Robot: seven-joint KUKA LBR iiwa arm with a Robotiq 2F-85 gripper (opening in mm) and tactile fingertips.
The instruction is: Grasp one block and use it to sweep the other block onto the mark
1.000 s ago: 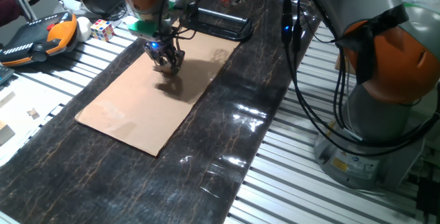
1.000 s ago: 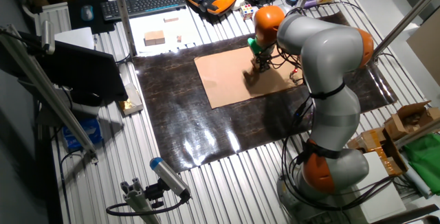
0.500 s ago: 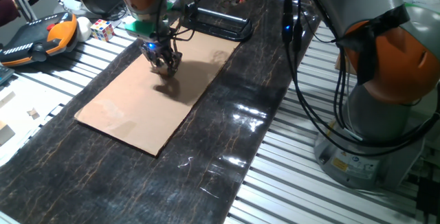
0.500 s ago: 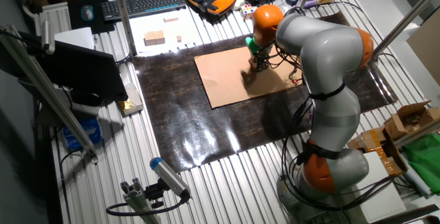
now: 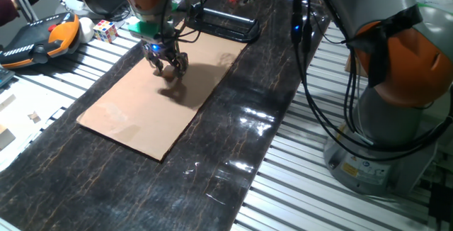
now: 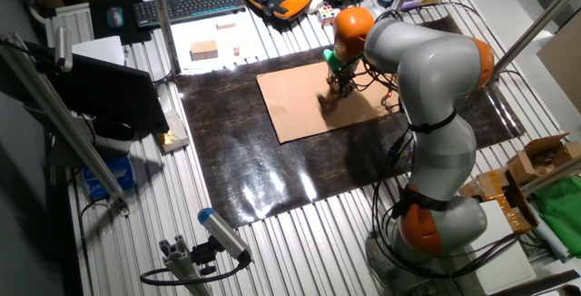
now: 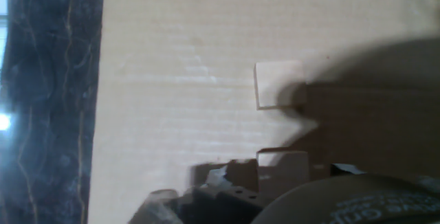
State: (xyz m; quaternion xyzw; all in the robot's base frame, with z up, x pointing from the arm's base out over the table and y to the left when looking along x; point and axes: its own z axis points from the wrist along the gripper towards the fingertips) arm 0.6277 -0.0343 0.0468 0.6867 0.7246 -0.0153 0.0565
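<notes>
In the hand view a pale tan block [image 7: 278,84] lies flat on the tan cardboard [image 7: 179,66]. A second block [image 7: 282,166] sits closer in, between the dark fingers [image 7: 230,177] at the bottom edge. My gripper [image 5: 168,65] hangs low over the far part of the cardboard [image 5: 141,110], its fingers spread apart. From the other side, my gripper [image 6: 342,85] hides both blocks. The mark is not discernible in any view.
A colourful puzzle cube [image 5: 105,30] and an orange-black pendant [image 5: 42,36] lie off the cardboard's far left. A black tray [image 5: 223,22] stands behind it. The robot base [image 5: 396,117] and hanging cables fill the right. A keyboard [image 6: 191,4] lies beyond the mat.
The gripper has shifted slightly toward the far edge of the cardboard, and its fingers look more spread than a second ago.
</notes>
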